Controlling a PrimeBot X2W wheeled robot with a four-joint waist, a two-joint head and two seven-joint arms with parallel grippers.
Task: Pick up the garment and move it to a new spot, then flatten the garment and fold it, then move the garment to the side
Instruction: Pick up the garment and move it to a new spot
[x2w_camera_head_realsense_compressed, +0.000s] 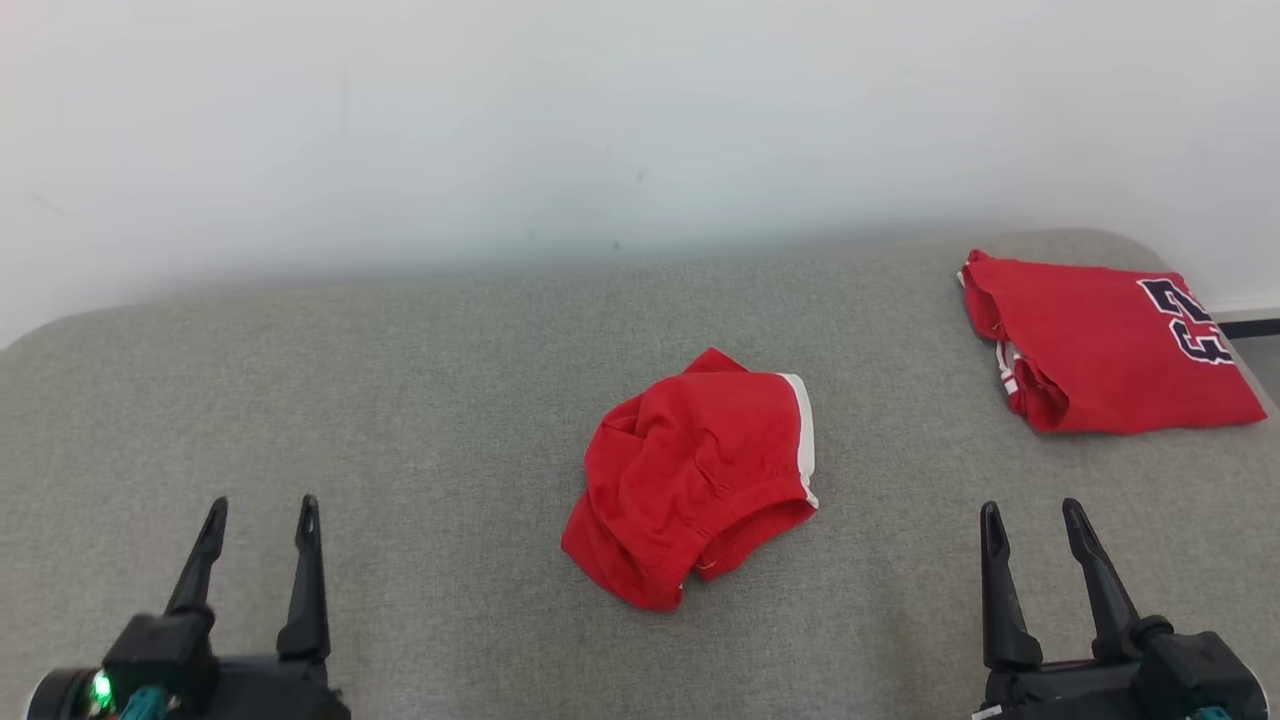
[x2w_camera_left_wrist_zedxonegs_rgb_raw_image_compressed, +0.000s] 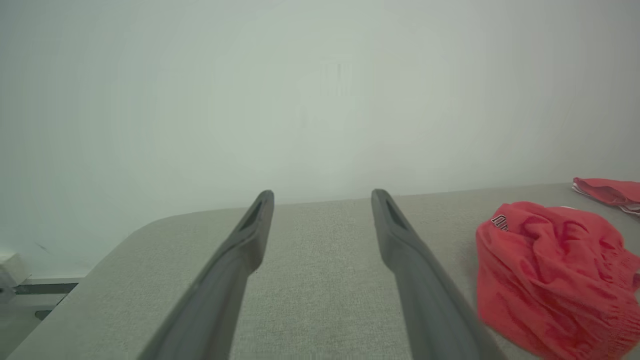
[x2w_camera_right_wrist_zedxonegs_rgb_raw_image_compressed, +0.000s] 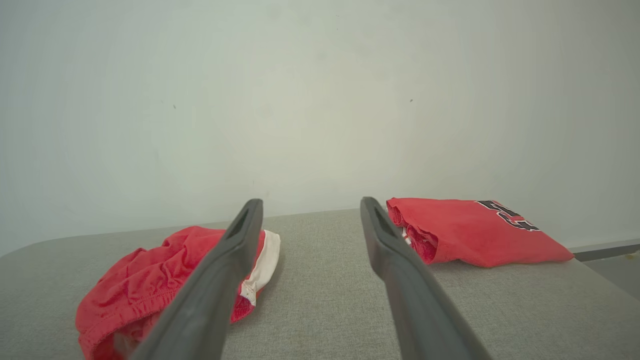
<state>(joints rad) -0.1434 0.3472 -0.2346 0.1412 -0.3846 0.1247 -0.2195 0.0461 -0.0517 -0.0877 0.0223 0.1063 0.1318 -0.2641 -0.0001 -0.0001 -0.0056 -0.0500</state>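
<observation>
1. Red shorts lie crumpled in a heap at approx. the middle of the grey fabric surface. A white trim strip runs down their right edge and the elastic waistband opening faces the robot.
2. Left gripper is at lower left of head view, fingers spread apart w/ nothing between them. It's well apart from the shorts, to their left. A green light glows on its base.
3. Right gripper is at lower right, fingers likewise apart and holding nothing. It's well apart from the shorts, to their right.
4. Folded red jersey lies at the far right corner of the surface, dark number w/ white outline on top, white-striped edges showing at its left side. It's well apart from the shorts.
5. Left wrist view: both fingers sit over bare grey fabric. Shorts are off to the right, w/ a small dark-lettered patch at their upper left. A bit of the jersey shows behind them.
6. Right wrist view: one finger crosses in front of the shorts on the left. Jersey sits just right of the other fingertip, farther back. Bare fabric shows between the fingers.
7. White wall stands behind the surface's far edge.
</observation>
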